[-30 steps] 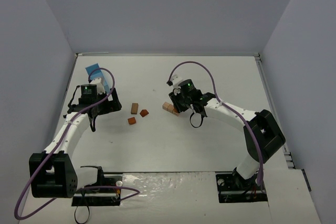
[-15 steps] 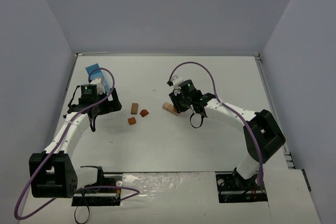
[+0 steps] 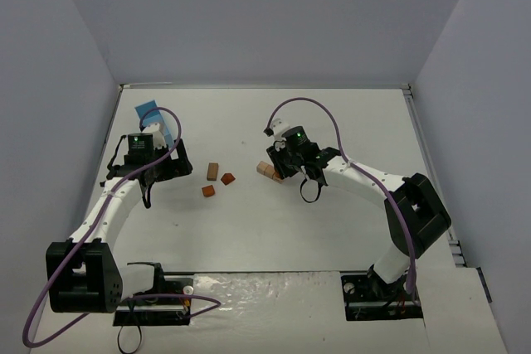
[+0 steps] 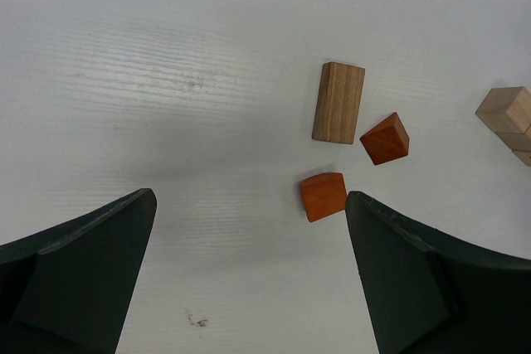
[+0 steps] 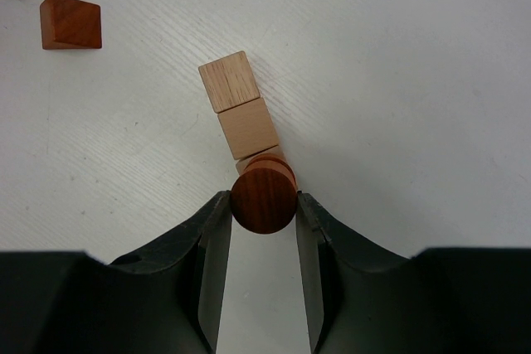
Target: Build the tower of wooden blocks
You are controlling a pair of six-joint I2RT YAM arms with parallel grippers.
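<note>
Between my right gripper [image 5: 263, 209] fingers, a round reddish-brown block [image 5: 263, 196] sits pinched.
It's at the end of the tan block row [image 5: 247, 128]; my left gripper [image 4: 250, 205] hangs spread wide.

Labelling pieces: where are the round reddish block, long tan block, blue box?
round reddish block [image 5: 264, 199], right wrist view, flat face
long tan block [image 4: 338, 102], left wrist view, top face
blue box [image 3: 150, 110], top view, middle

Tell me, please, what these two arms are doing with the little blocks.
The right gripper is shut on a round reddish-brown block, holding it at the closest end of a short row of tan cubes. The left gripper hangs open above the table, holding nothing, with a loose tan block and two reddish blocks lying just ahead of it.
</note>
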